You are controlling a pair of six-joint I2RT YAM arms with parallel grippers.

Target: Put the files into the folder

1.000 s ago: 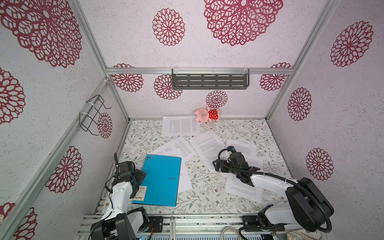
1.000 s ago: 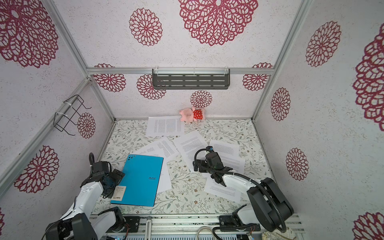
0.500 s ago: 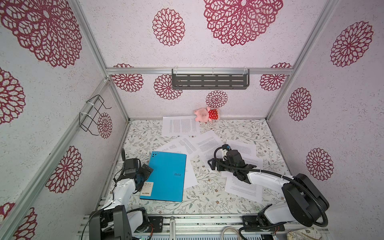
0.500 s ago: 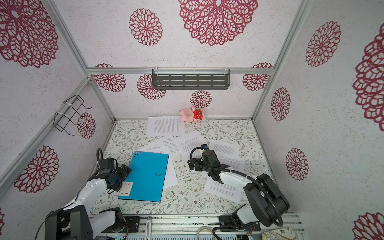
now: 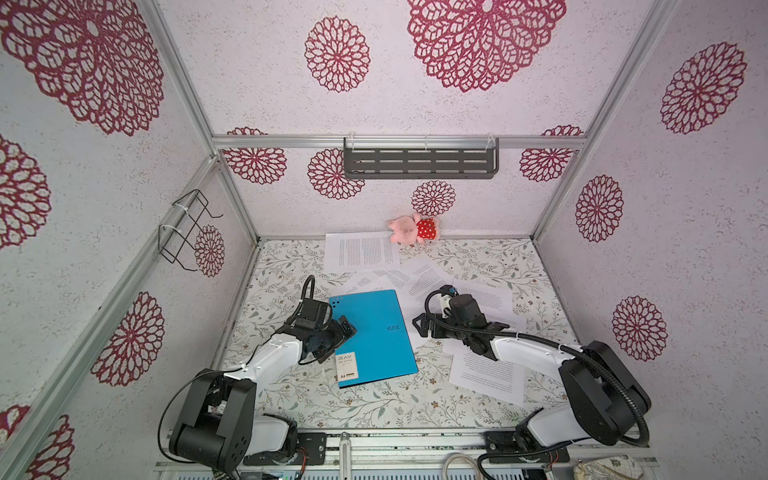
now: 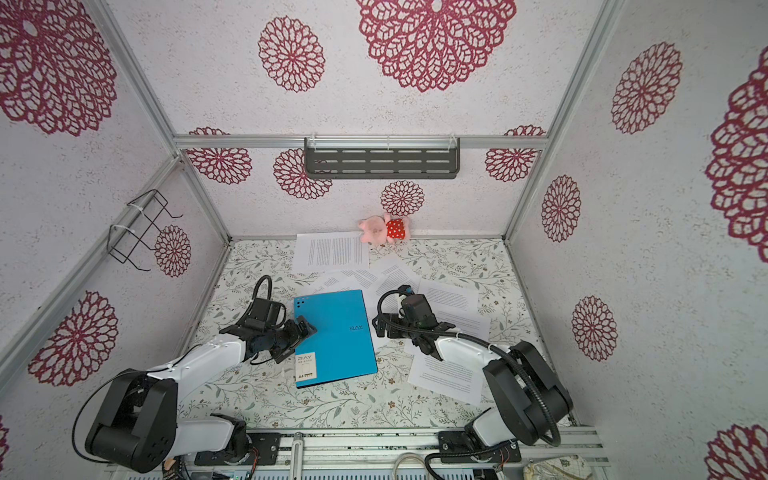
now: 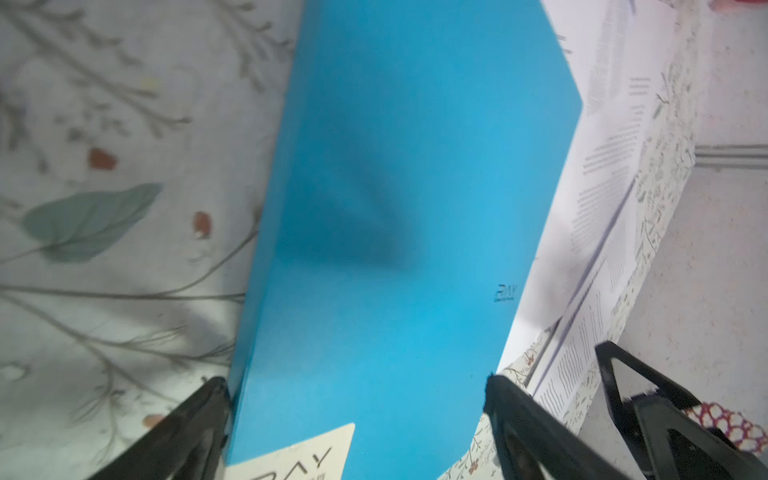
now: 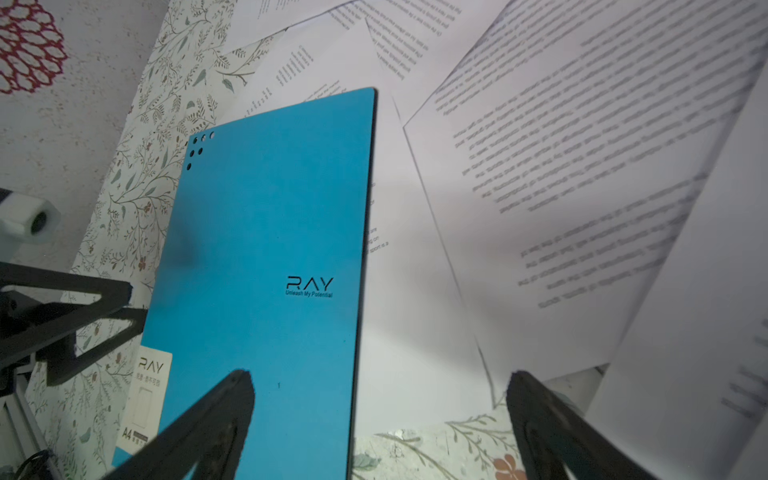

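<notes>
lying front-to-back, folder (image 5: 372, 332), label (image 5: 347, 365) end near; left gripper (image 5: 340, 334), right gripper (image 5: 423, 328) gaping, empty.

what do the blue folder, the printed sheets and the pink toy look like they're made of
Folder: probably thin plastic, possibly coated card; smooth matte blue face, crisp edges, punched holes.
Files: plain matte white paper, thin, lying flat and overlapping.
Toy: likely plush fabric, with a soft fuzzy outline.
</notes>
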